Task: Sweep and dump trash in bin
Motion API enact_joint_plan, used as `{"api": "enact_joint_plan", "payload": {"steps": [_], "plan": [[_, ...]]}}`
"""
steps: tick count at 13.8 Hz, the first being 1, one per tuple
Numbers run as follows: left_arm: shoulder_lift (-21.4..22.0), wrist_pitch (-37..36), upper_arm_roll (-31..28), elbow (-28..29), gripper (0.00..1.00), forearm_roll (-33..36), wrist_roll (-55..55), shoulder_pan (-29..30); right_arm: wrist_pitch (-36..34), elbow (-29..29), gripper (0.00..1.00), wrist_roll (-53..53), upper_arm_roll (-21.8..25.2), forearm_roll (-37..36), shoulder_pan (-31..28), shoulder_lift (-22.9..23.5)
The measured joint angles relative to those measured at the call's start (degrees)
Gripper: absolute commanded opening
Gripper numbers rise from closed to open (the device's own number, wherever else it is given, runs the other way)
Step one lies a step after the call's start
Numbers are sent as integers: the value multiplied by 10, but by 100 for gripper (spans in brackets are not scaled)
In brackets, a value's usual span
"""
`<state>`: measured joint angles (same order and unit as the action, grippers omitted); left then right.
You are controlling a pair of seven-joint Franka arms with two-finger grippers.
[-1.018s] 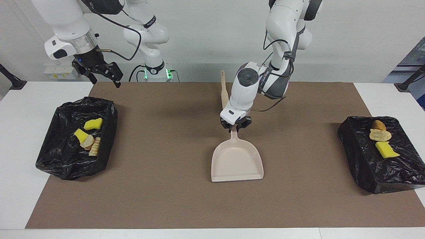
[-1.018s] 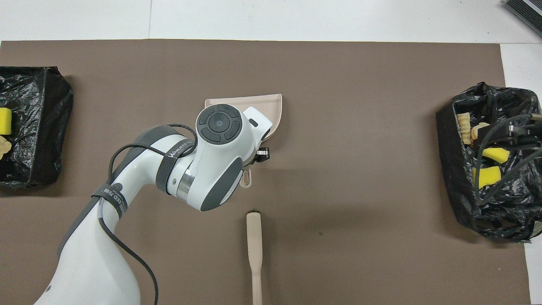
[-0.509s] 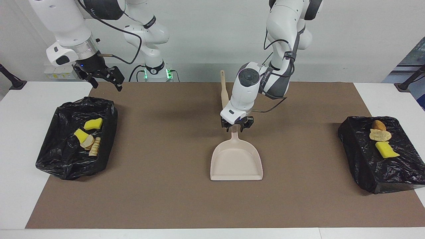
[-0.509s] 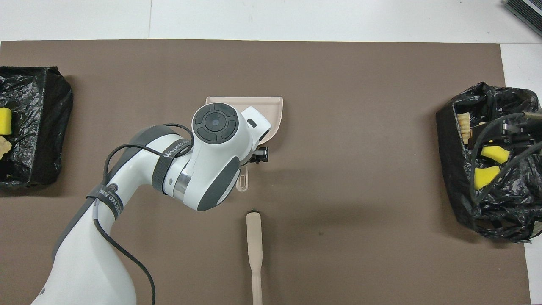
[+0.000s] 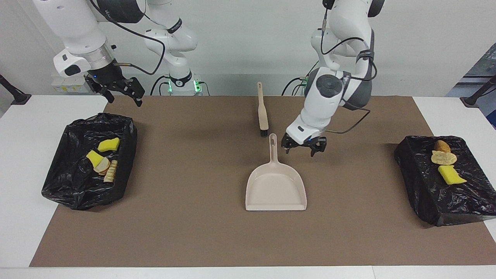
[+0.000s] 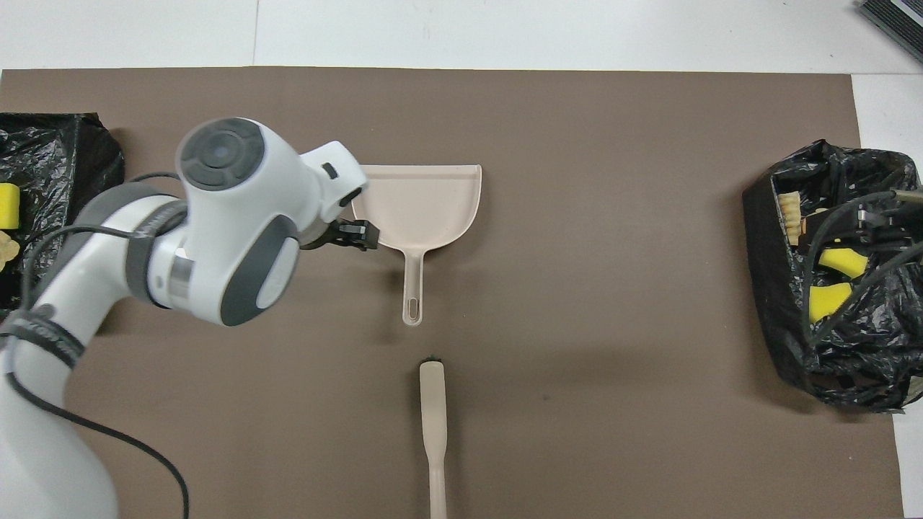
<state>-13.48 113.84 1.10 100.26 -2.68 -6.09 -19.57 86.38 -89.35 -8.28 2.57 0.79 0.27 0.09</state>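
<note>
Right gripper (image 5: 118,90) is hanging open and empty in the air over the corner of the brown mat (image 5: 193,232) at its own end of the table, looks like it's just waiting. Right below it is the bin (image 5: 62,182) with the black liner, and four of the scraps (image 5: 109,144) are already in there, two yellow chunks plus some bread bits. My worry here: its cables dangle over the bin in the overhead view, so a low pass could snag that loose liner and drag it. Mid-table you've got the brush (image 5: 263,112) lying flat, with the dustpan (image 5: 276,186) just farther from the robots, pan empty, its handle tip nearly at the bristle end. They're so close that grabbing one could easily bump the other out of line. Next along, the left gripper (image 5: 303,149) hovers just beside the dustpan handle, jaws apart, nothing in them. Toward the left arm's end sits a black-bagged box (image 5: 426,190) with the other three scraps lying on top, two bread pieces (image 5: 443,157) and a yellow chunk (image 5: 450,174). That's the sketchy part imo: the plastic is crinkly and raised off the mat, so the pan lip probably won't sit flush and the brush could flick pieces off the edge or bunch up the bag. Then it's a long carry to the bin, and any tilt spills the lot.
</note>
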Motion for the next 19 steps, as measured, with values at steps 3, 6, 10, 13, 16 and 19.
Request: {"api": "enact_joint_plan", "payload": {"steps": [3,6,10,13,16,19], "plan": [[52,-14,-2,13,100,0,116,93,0,0,100,0,0,0,0,0],[96,-68,-4,-8,100,0,164,151,0,0,100,0,0,0,0,0],[114,-199,-3,-113,100,0,175,170,0,0,100,0,0,0,0,0],[115,-263,-2,-160,100,0,175,171,0,0,100,0,0,0,0,0],[129,-283,4,-161,100,0,175,171,0,0,100,0,0,0,0,0],[130,-288,2,-160,100,0,175,171,0,0,100,0,0,0,0,0]]}}
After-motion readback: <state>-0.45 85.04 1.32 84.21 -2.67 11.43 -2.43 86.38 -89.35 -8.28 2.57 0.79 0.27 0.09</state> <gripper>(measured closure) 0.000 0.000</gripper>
